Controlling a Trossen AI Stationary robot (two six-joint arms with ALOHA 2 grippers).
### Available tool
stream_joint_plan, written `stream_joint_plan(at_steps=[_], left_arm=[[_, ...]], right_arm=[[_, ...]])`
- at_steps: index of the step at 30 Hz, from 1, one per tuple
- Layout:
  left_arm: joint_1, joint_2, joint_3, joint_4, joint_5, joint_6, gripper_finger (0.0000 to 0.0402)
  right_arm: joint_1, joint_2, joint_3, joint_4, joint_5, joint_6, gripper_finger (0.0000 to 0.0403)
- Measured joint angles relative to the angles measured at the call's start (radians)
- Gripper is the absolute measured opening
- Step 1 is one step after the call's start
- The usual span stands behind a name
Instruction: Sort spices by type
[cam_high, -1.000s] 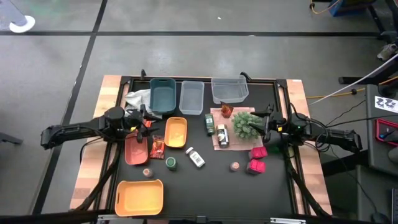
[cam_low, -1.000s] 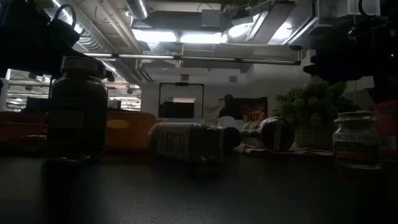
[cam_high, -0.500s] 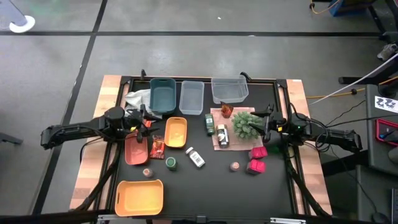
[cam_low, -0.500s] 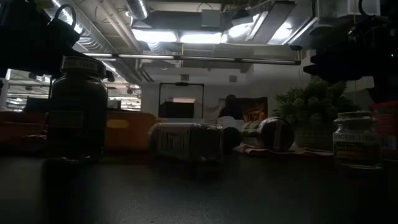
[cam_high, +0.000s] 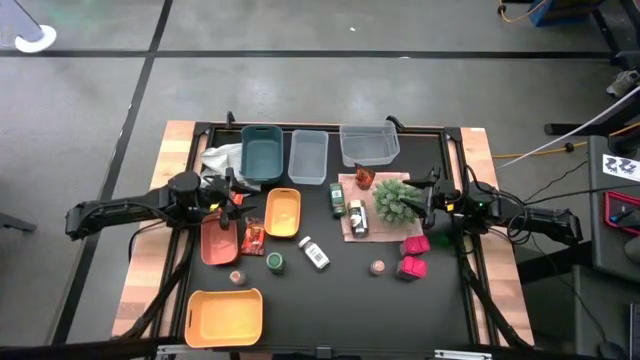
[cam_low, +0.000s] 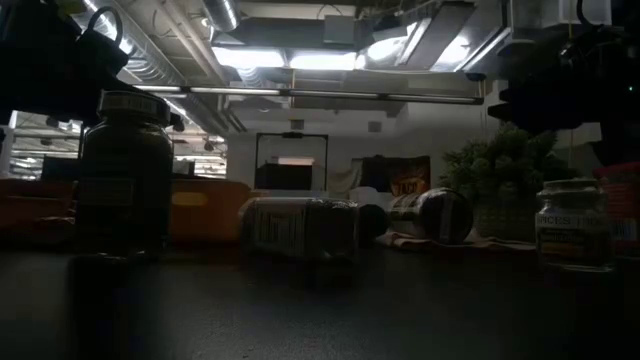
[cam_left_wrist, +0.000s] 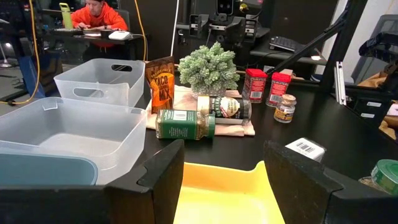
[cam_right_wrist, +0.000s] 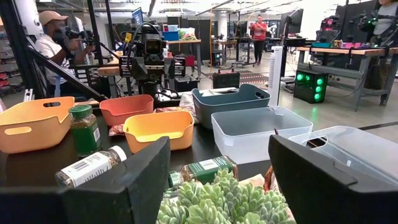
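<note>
My left gripper (cam_high: 232, 195) is open and empty at the left, its fingers just left of a small orange tray (cam_left_wrist: 217, 193). My right gripper (cam_high: 425, 205) is open and empty just right of the spiky plant (cam_high: 397, 200), above it in the right wrist view (cam_right_wrist: 221, 186). A green-lidded jar (cam_high: 274, 262), a white labelled bottle (cam_high: 315, 253) lying on its side, an orange-lidded jar (cam_high: 237, 276) and a pinkish-lidded jar (cam_high: 377, 267) are on the table. Two magenta boxes (cam_high: 413, 256) stand at the right. A red-orange packet (cam_high: 253, 237) lies by the trays. Two jars (cam_left_wrist: 186, 123) lie on a cloth.
A teal bin (cam_high: 261, 155) and two clear bins (cam_high: 308, 156) (cam_high: 369, 144) stand along the far edge. A reddish tray (cam_high: 219, 241) and a large orange bin (cam_high: 224, 316) are at the near left. A white cloth (cam_high: 220, 158) lies far left. Another packet (cam_high: 363, 178) stands behind the plant.
</note>
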Motion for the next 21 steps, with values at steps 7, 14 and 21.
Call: stream_joint_plan(at_steps=[7, 14, 21], left_arm=[[0.000, 0.000, 0.000, 0.001, 0.000, 0.000, 0.0205], [0.000, 0.000, 0.000, 0.003, 0.000, 0.000, 0.0205], [0.001, 0.000, 0.000, 0.012, -0.109, -0.117, 0.0205]], right_arm=[[0.000, 0.000, 0.000, 0.019, 0.021, 0.061, 0.0271], [0.000, 0.000, 0.000, 0.106, 0.053, 0.106, 0.0271], [0.000, 0.030, 0.065, 0.138, 0.055, 0.091, 0.0271]])
